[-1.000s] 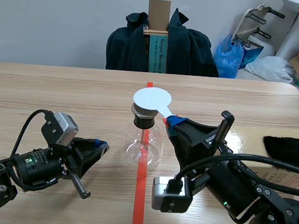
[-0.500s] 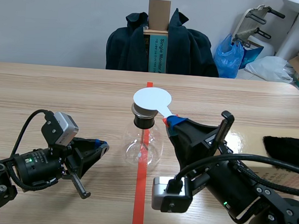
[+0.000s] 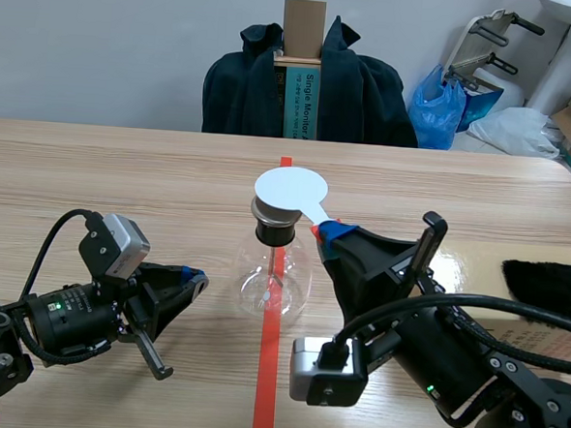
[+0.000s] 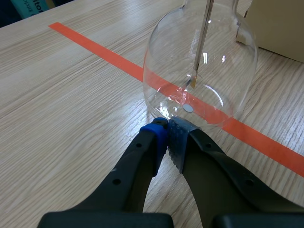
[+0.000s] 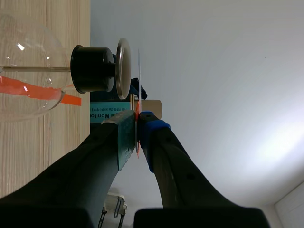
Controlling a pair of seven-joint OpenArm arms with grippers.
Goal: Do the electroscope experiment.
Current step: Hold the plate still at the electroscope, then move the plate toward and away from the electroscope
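The right tool [image 3: 331, 232], clenched on the thin white round paddle [image 3: 291, 188], could tip the clear glass flask [image 3: 262, 282] by pressing (left tool [image 4: 167, 132]: clenched empty beside it).

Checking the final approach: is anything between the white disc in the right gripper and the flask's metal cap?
Nothing visible. The white disc, pinched by the right gripper, sits just above the metal cap, only a thin open gap between them.
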